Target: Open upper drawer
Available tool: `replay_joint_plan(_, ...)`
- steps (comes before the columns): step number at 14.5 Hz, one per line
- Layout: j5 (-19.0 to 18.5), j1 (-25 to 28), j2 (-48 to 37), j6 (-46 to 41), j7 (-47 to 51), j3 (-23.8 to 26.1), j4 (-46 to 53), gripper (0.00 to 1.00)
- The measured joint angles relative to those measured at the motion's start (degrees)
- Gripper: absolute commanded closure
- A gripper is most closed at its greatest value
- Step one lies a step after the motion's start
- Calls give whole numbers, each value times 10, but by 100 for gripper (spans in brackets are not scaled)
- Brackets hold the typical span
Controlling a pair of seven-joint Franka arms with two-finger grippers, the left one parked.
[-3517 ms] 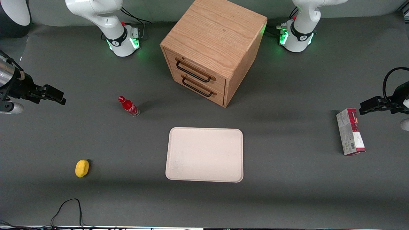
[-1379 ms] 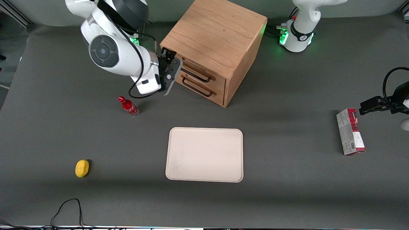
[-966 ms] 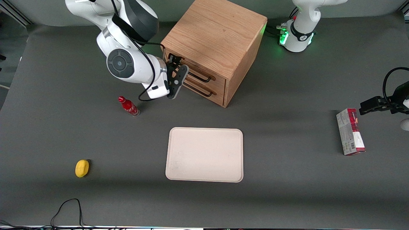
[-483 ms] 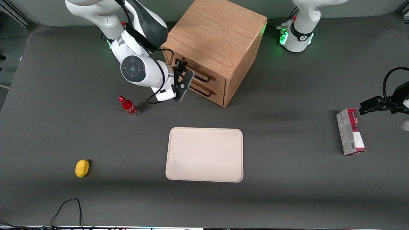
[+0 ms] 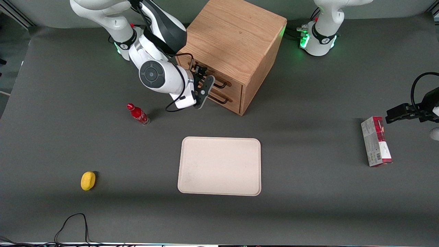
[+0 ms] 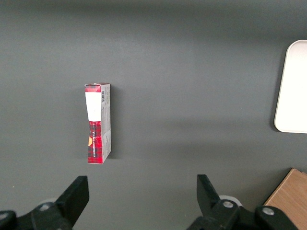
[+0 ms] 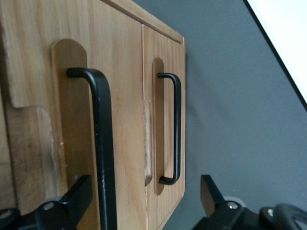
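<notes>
Both drawers are found shut; the gripper (image 5: 203,76), fingers spread, is positioned at the upper drawer's (image 7: 72,110) handle (image 7: 103,143). Approach step is judged current. Closing on the bar, then a straight outward pull, is called for.

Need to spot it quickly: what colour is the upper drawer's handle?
Black, against light oak; the upper drawer's handle shows best in the right wrist view, by the gripper.

Even, soft overhead light falls on the matte grey worktop (image 5: 308,212), with no glare. Shadows are faint and blurred: a broad dim band lies on the worktop just nearer the front camera than the cabinet (image 5: 233,44), and a short one beside the red bottle (image 5: 138,114). Green lamps glow at the arm bases. In the right wrist view the gripper (image 7: 144,203), close before the upper drawer (image 7: 72,115), shows soft-edged fingers (image 7: 72,199).
</notes>
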Motion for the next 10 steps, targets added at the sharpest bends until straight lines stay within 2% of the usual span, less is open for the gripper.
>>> replay_joint_plan(5,-23,0,10,11,0,1,3,0)
replay_joint_plan(10,-117,-17,29,21,0,-11,49,0)
